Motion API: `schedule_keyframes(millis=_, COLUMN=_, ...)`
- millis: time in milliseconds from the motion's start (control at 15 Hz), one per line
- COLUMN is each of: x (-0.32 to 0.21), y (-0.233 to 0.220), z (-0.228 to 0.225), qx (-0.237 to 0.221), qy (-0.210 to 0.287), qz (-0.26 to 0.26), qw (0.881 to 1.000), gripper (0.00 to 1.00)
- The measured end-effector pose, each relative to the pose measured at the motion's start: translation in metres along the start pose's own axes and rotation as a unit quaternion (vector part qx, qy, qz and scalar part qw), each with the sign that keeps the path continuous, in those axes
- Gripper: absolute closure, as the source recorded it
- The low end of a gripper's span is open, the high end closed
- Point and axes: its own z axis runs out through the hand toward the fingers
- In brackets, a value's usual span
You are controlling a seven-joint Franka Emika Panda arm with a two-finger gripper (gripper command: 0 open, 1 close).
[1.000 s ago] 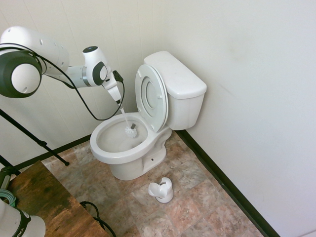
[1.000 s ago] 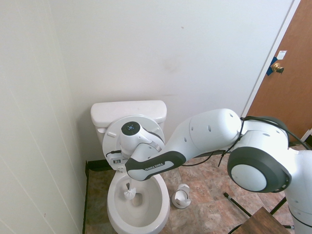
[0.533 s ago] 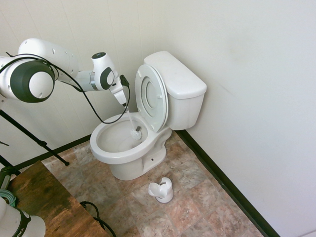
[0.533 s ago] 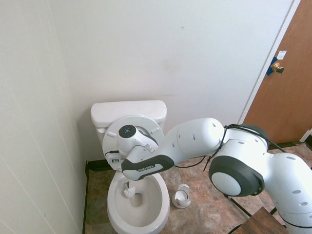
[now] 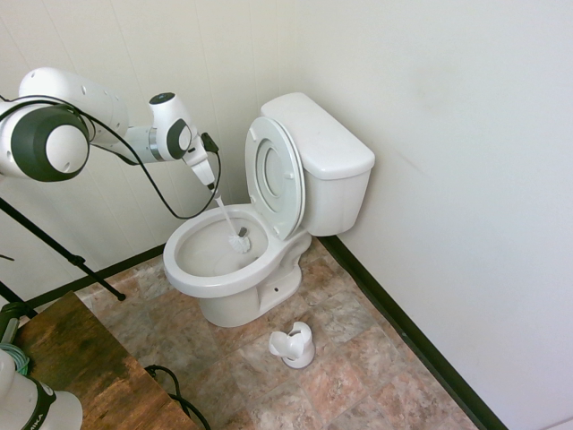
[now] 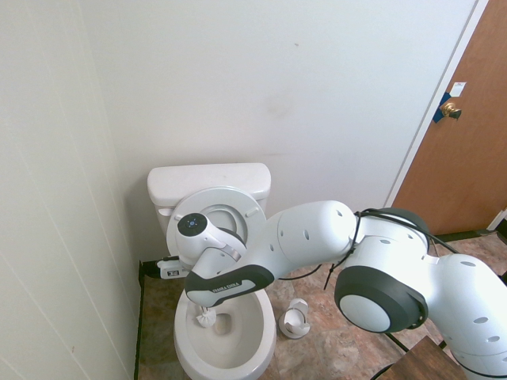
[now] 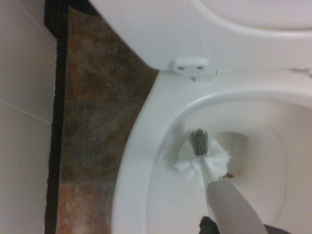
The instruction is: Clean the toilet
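at far left of the first exterior view, white arm reaching in from the wall side, gripper (image 5: 213, 186) closed on the thin white handle of a toilet brush (image 5: 238, 241), pointed steeply down over the bowl. just right of that, brush head down inside the bowl, against the inner wall nearer the hinge side. in the corner, toilet (image 5: 269, 260) standing against the rear wall, seat and lid both tipped up and leaning on the tank (image 5: 322, 148), flat lid closed on top. further right and nearer the camera, small white brush holder (image 5: 294, 345) on the brown tiled floor (image 5: 358, 376), apart from the toilet's base.

in the second exterior view, toilet (image 6: 245, 348) at lower left, arm crossing over it from the right, bristles showing below the wrist inside the bowl; brush holder (image 6: 295, 319) beside the bowl; wooden door (image 6: 467, 142) at far right.

in the wrist view, white bristles with a grey tip (image 7: 202, 158) resting on the bowl's inner slope near the drain opening.
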Motion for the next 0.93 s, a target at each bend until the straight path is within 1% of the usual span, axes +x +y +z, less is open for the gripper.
schedule_keyframes(millis=267, x=-0.023, y=0.036, z=0.004, qx=-0.013, qy=-0.017, qz=-0.018, qw=1.0, gripper=1.0)
schedule_keyframes(millis=533, x=-0.03, y=0.065, z=-0.006, qx=-0.014, qy=-0.031, qz=-0.029, qw=0.999, gripper=1.0)
schedule_keyframes(millis=733, x=-0.021, y=0.089, z=-0.002, qx=-0.029, qy=-0.039, qz=-0.027, qw=0.998, gripper=1.0)
schedule_keyframes(millis=933, x=0.005, y=0.113, z=0.001, qx=-0.021, qy=-0.052, qz=-0.01, qw=0.998, gripper=1.0)
